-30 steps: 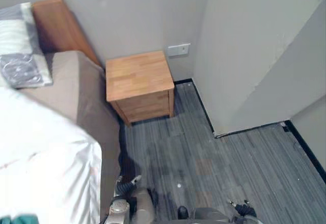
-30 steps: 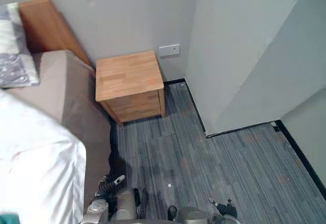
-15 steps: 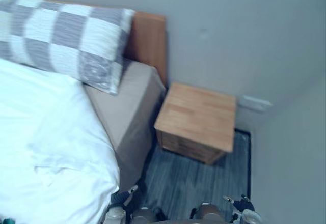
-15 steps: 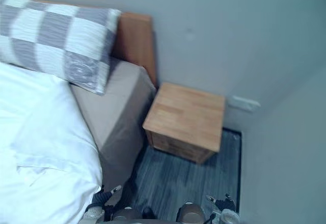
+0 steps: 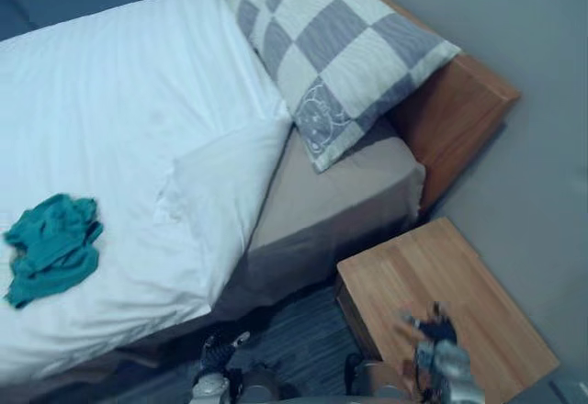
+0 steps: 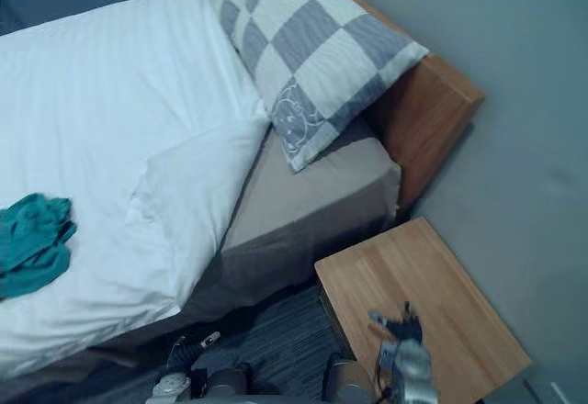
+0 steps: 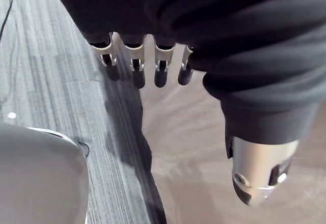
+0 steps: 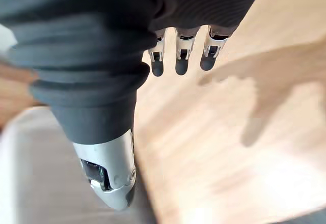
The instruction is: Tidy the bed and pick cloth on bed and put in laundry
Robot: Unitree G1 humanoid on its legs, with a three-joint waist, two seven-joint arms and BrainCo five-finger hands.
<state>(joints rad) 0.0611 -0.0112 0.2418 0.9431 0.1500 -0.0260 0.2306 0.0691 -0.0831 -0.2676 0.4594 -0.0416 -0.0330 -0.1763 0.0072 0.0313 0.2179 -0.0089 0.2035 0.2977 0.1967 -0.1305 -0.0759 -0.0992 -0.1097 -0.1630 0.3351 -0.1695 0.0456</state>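
A crumpled teal cloth (image 5: pixel 50 248) lies on the white duvet (image 5: pixel 129 101) of the bed, near its lower left side. My left hand (image 5: pixel 216 356) hangs low beside the bed's edge, far right of the cloth. In the left wrist view its fingers (image 7: pixel 160 66) are straight and hold nothing, over the grey floor and the bed's taupe side. Over the wooden nightstand (image 5: pixel 459 294) my right hand (image 5: pixel 436 349) hangs, fingers (image 8: pixel 181 56) straight and empty.
A grey-and-white checked pillow (image 5: pixel 331 55) leans on the wooden headboard (image 5: pixel 459 119). The duvet's corner is folded back, baring the taupe sheet (image 5: pixel 340 193). Striped grey floor (image 5: pixel 303 340) runs between bed and nightstand. A grey wall (image 5: pixel 533 46) stands right.
The camera has swung left from the room's corner to the bed, bringing the teal cloth and most of the pillow into view. The left hand hangs low as before, but the right has moved forward over the nightstand.
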